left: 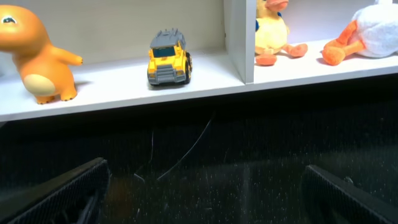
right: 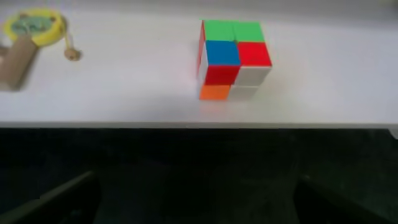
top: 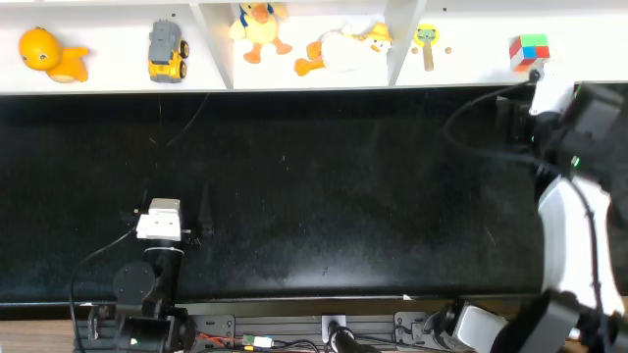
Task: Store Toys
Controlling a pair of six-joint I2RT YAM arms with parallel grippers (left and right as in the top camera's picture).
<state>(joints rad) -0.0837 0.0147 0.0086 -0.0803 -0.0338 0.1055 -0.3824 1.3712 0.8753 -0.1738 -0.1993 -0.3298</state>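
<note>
Toys sit on a white shelf (top: pixel 314 80) along the table's far edge. From left to right they are an orange figure (top: pixel 51 54), a yellow toy truck (top: pixel 167 51), a yellow duck plush (top: pixel 259 29), a white duck plush (top: pixel 339 49), a small yellow rattle drum (top: pixel 428 41) and a colour cube (top: pixel 529 51). My left gripper (left: pixel 205 193) is open and empty, low over the black table and facing the truck (left: pixel 169 57). My right gripper (right: pixel 199 199) is open and empty just in front of the cube (right: pixel 233 57), apart from it.
White dividers (top: pixel 216 44) split the shelf into compartments. The black table top (top: pixel 334 196) spreads between the two arms. The left arm (top: pixel 160 224) stands near the front edge, and the right arm (top: pixel 569 196) rises along the right side, trailing cables.
</note>
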